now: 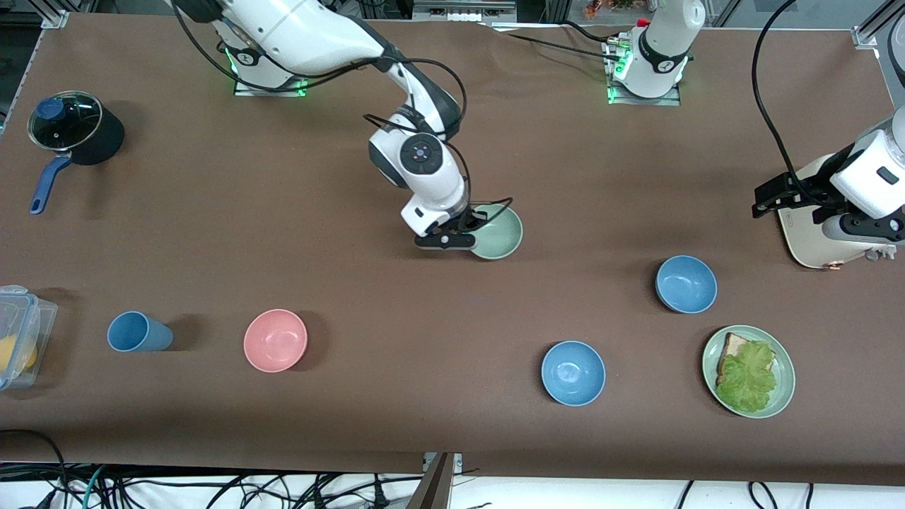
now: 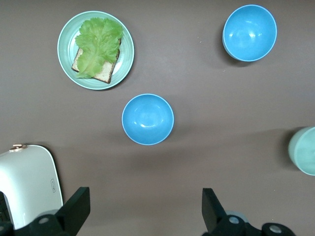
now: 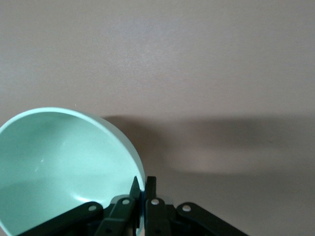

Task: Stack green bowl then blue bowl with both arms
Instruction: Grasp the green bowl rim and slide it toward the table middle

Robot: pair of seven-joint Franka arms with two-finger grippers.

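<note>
The right hand (image 1: 472,227) is clamped on the rim of the green bowl (image 1: 499,232), near the middle of the brown worktop (image 1: 283,233). In the right wrist view its two fingers (image 3: 150,189) sit pressed together with the thin bowl wall pinched between them, one inside the rim and one outside. Whether the bowl rests on the worktop or hangs just above it I cannot tell.

The left hand (image 2: 142,209) waits with its fingers spread wide and nothing between them, up over the left arm's end of the worktop, beside a white flat device (image 1: 813,226). Below it lies one blue bowl (image 1: 686,284), and a second blue bowl (image 1: 573,372) sits nearer the front camera, both upright and well apart from the right hand. Close by the first blue bowl is a green plate (image 1: 781,385) carrying bread and a lettuce leaf (image 1: 749,375).

Toward the right arm's end, well away from either hand, stand a pink bowl (image 1: 275,340), a blue cup (image 1: 138,331), a clear lidded box (image 1: 21,332) and a black pot (image 1: 74,134) with a blue handle and glass lid.
</note>
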